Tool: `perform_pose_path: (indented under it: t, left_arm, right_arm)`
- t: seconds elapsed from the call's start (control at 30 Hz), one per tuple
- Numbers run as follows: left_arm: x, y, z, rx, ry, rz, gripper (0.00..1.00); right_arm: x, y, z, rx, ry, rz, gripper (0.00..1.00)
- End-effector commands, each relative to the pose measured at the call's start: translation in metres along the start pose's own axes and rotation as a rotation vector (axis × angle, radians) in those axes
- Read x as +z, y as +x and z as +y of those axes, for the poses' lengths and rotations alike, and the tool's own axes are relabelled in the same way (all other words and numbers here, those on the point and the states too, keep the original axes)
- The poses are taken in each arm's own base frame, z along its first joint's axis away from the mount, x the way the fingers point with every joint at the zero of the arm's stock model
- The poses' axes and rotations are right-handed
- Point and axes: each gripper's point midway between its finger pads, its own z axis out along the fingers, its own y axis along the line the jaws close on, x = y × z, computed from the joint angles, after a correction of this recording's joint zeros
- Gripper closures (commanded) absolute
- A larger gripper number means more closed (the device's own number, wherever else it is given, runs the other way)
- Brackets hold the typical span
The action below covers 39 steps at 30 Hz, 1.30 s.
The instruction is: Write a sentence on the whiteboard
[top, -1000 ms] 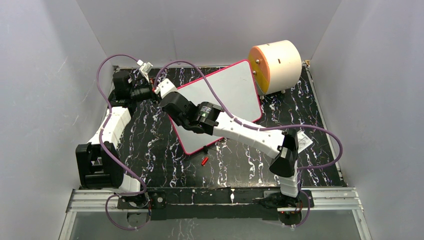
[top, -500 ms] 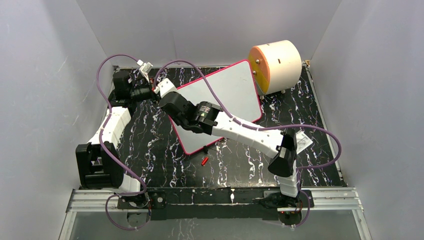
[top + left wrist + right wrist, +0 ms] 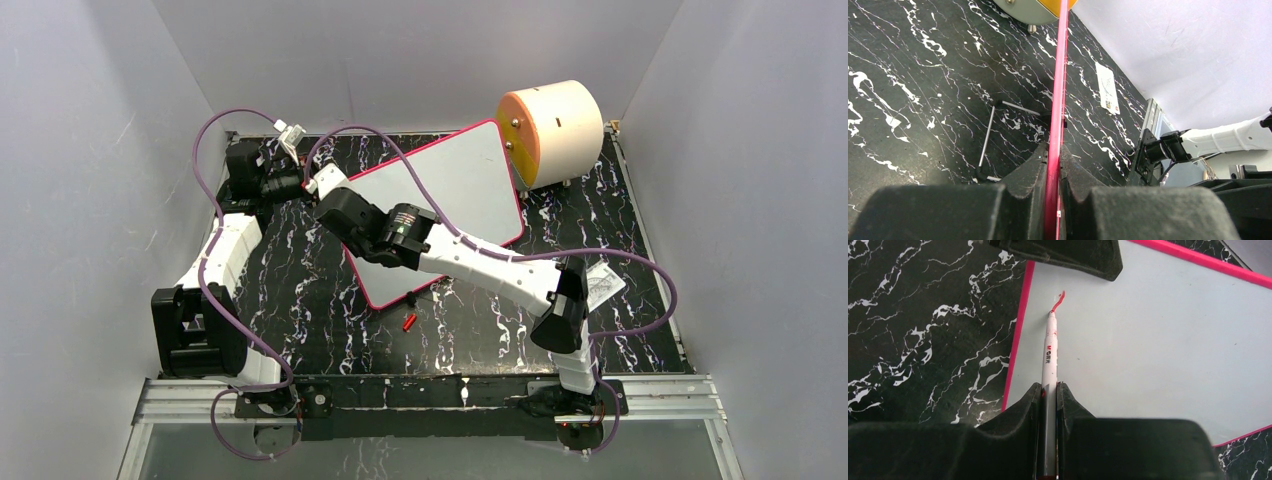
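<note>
The whiteboard [image 3: 465, 185], white with a pink-red rim, is held slantwise above the black marbled table. My left gripper [image 3: 312, 184] is shut on its left corner; in the left wrist view the rim [image 3: 1059, 85] runs edge-on between the closed fingers of the left gripper [image 3: 1054, 150]. My right gripper [image 3: 1049, 386] is shut on a white marker [image 3: 1050, 347], whose tip touches the whiteboard [image 3: 1158, 340] near its left edge. Of the sentence, one short curved red stroke [image 3: 1059, 299] shows at the tip. From above, the right gripper [image 3: 338, 207] covers that spot.
A cream cylinder with an orange face [image 3: 555, 130] stands by the board's far right corner. A small red cap [image 3: 409, 322] lies in front of the board. A paper tag [image 3: 603, 282] lies at the right. A thin metal rod [image 3: 987, 135] lies beneath the board. Grey walls close in the table.
My right wrist has shifted slightly left and down along the board with the marker. The left arm and the board have not moved.
</note>
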Motion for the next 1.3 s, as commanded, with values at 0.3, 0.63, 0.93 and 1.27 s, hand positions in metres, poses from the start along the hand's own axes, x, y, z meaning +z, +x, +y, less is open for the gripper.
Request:
perform_pose_path:
  t: [0.3,0.63,0.93,1.27]
  left_arm:
    - [-0.002,0.005,-0.009,-0.019,-0.016,0.017,1.0]
    - [-0.002,0.005,-0.009,-0.016,-0.019,0.016,1.0]
    - [-0.002,0.006,-0.007,-0.02,-0.023,0.017,1.0]
    - [-0.002,0.006,-0.008,-0.021,-0.023,0.017,1.0]
  right_arm:
    - [-0.006,0.007,0.005,0.029,-0.032,0.046,1.0]
    - [-0.008,0.014,0.01,0.03,-0.038,0.058,1.0]
    - [-0.025,-0.007,0.014,0.047,-0.049,-0.03,1.0]
    - [-0.033,-0.017,-0.005,0.076,0.022,-0.109,1.0]
